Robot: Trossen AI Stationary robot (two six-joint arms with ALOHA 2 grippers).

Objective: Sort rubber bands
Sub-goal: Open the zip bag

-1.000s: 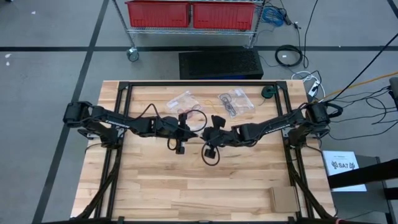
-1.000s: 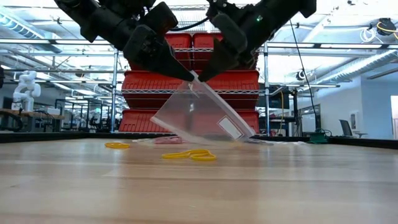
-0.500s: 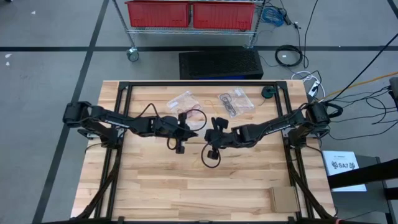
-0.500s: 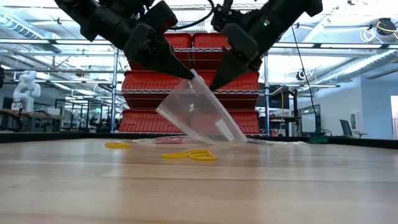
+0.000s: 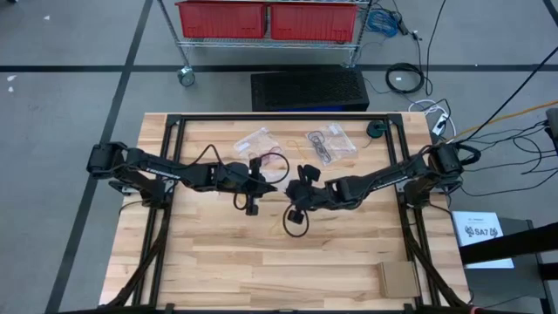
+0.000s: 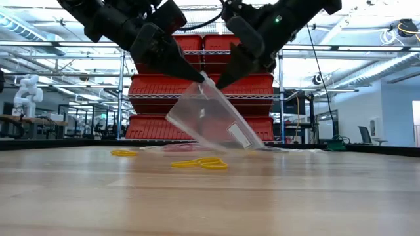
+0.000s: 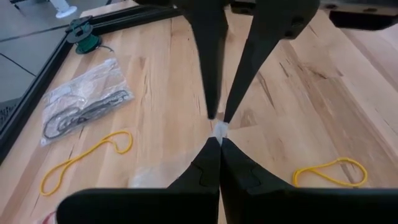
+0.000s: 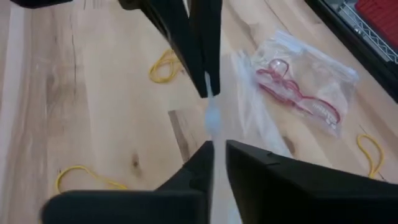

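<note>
Left gripper (image 6: 195, 77) pinches shut on clear bag (image 6: 213, 121) mouth over table (image 6: 210, 196), right gripper slightly open beside it; apparently bag-opening step, next needs spreading it for yellow rubber bands (image 6: 200, 163).

A pale butcher-block table (image 5: 261, 262) with a black frame fills the middle of the high view. Toward its upper edge lie two clear bags: one holding red bands (image 5: 255, 139) left of centre, one holding black bands (image 5: 330, 142) just right of it. Loose yellow rubber bands (image 6: 200, 163) lie on the wood near them. A brown cardboard piece (image 5: 398, 279) sits lower right.
</note>
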